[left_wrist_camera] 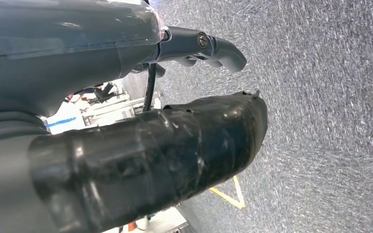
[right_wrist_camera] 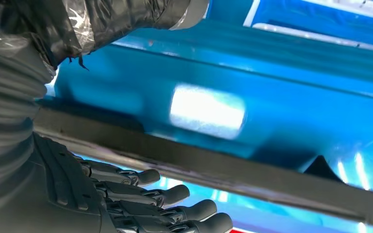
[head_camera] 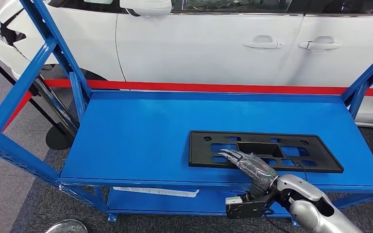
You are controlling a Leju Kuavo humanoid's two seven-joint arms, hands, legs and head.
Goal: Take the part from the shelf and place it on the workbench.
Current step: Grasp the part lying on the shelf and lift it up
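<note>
Part [head_camera: 291, 151]: black flat plate, lower right of the head view, lying on the blue shelf [head_camera: 141, 136]. Right hand [head_camera: 250, 167]: fingers extended over the part's near edge, thumb [right_wrist_camera: 102, 19] opposite; grip cannot be told. Left hand [left_wrist_camera: 141, 145]: over grey carpet, fingers apart, holding nothing.

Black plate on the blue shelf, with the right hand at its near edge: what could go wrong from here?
1. The right hand meets the flat black plate at its near left part, so a lift from there could tilt the long free end and let it slip.
2. In the right wrist view the fingers lie on one side of the plate's thin edge; a firm grip isn't confirmed.
3. The plate lies close to the blue shelf's front lip and could slide off if nudged.
</note>
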